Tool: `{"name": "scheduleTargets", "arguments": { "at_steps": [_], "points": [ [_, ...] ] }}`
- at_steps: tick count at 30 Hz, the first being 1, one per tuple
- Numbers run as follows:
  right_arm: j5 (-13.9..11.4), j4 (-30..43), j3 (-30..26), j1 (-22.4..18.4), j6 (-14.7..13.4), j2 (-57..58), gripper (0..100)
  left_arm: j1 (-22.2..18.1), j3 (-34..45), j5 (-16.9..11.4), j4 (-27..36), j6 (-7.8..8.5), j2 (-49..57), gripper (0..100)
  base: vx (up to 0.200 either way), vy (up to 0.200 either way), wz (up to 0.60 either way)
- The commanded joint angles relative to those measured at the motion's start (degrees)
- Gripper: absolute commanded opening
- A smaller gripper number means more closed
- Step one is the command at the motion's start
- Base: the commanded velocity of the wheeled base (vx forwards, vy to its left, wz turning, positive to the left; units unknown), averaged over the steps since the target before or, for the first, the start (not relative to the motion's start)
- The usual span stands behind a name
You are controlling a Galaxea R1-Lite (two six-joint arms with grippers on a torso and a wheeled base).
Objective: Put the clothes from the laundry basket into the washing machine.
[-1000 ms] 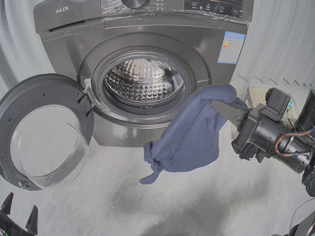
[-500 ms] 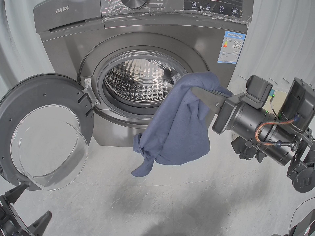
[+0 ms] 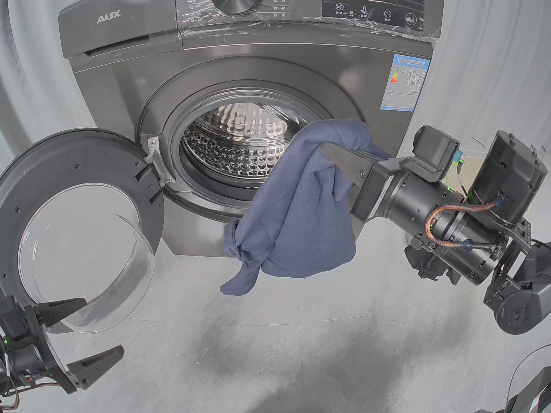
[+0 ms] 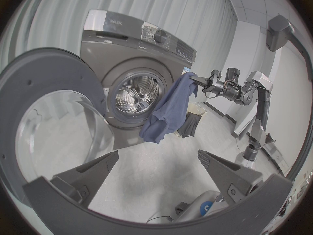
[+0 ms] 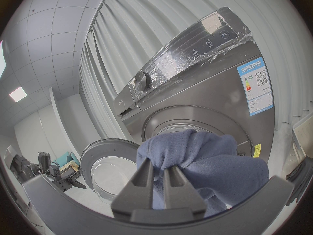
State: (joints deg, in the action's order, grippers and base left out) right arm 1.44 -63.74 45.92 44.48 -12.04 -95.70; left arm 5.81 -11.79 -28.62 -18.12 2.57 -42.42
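A blue garment (image 3: 298, 213) hangs from my right gripper (image 3: 333, 153), which is shut on its top fold just in front of the right side of the drum opening (image 3: 244, 139) of the grey washing machine (image 3: 258, 64). The cloth's knotted lower end dangles below the door ring. In the right wrist view the gripper (image 5: 158, 167) pinches the blue garment (image 5: 208, 167). My left gripper (image 3: 77, 334) is open and empty, low at the left below the swung-open round door (image 3: 69, 225). The laundry basket (image 4: 197, 108) stands right of the machine with a dark garment (image 4: 189, 126) draped over its rim.
The open door (image 4: 49, 115) stands out to the left of the machine, close to my left gripper (image 4: 156, 167). Bare grey floor (image 3: 275, 345) lies in front of the machine. Pale curtains hang behind it.
My right gripper carried the blue garment left, from beside the basket to the drum opening. My left gripper came further into view at the lower left and turned sideways.
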Motion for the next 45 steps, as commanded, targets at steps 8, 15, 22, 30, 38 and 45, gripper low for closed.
{"name": "scheduleTargets", "arguments": {
  "at_steps": [8, 15, 22, 30, 38, 45],
  "points": [
    [0.14, -0.15, 2.33, -0.36, -0.17, -1.86, 0, 10.53, -4.21, -0.73, -10.45, -2.13, -21.21, 100, 0.000, 0.000, 0.00],
    [0.14, -0.15, 1.80, -0.54, -0.17, -1.51, 0, 15.45, -4.03, -0.29, -19.15, -4.33, -32.99, 100, 0.000, 0.000, 0.00],
    [0.14, -0.15, 0.66, -0.10, -0.35, -1.16, 0, 16.77, -7.37, -0.03, -23.46, -5.82, -41.25, 100, 0.000, 0.000, 0.00],
    [0.14, -0.15, 0.75, -0.01, -0.35, -1.16, 0, 18.09, -10.62, -0.03, -28.20, -6.79, -48.63, 100, 0.000, 0.000, 0.00],
    [0.14, -0.15, 0.75, 0.08, -0.26, -1.16, 0, 19.32, -13.70, 0.06, -32.25, -7.14, -54.96, 100, 0.000, 0.000, 0.00],
    [0.14, -0.24, 0.66, 0.25, -0.35, -1.16, 0, 20.11, -17.13, 2.43, -36.46, -8.11, -60.23, 100, 0.000, 0.000, 0.00]
  ]
}}
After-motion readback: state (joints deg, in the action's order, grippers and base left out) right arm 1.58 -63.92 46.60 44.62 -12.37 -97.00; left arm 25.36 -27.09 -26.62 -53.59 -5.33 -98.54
